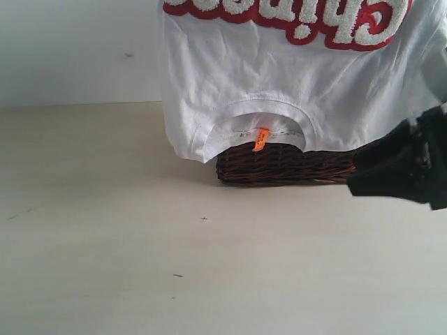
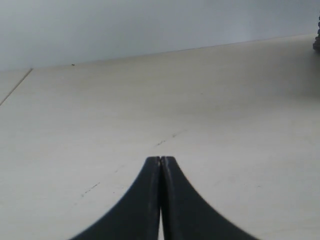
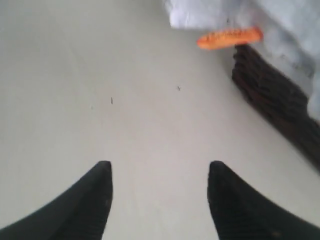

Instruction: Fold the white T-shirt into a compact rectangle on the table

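Note:
The white T-shirt (image 1: 279, 77) hangs draped over a dark wicker basket (image 1: 293, 167) at the back of the table (image 1: 140, 244). Its red-outlined lettering is at the top, and its collar and orange neck tag (image 1: 260, 138) hang at the lower edge. In the right wrist view my right gripper (image 3: 159, 167) stands open over bare table, a short way from the tag (image 3: 229, 37) and the shirt's edge (image 3: 295, 30). Its dark arm (image 1: 405, 167) enters at the right of the exterior view. My left gripper (image 2: 160, 159) is shut and empty above bare table (image 2: 200, 100). It is outside the exterior view.
The basket's woven side (image 3: 275, 95) rises beside the right gripper. A pale wall (image 1: 70, 49) stands behind the table. A few small dark specks (image 1: 204, 218) mark the tabletop. A dark object (image 2: 317, 40) shows at the edge of the left wrist view.

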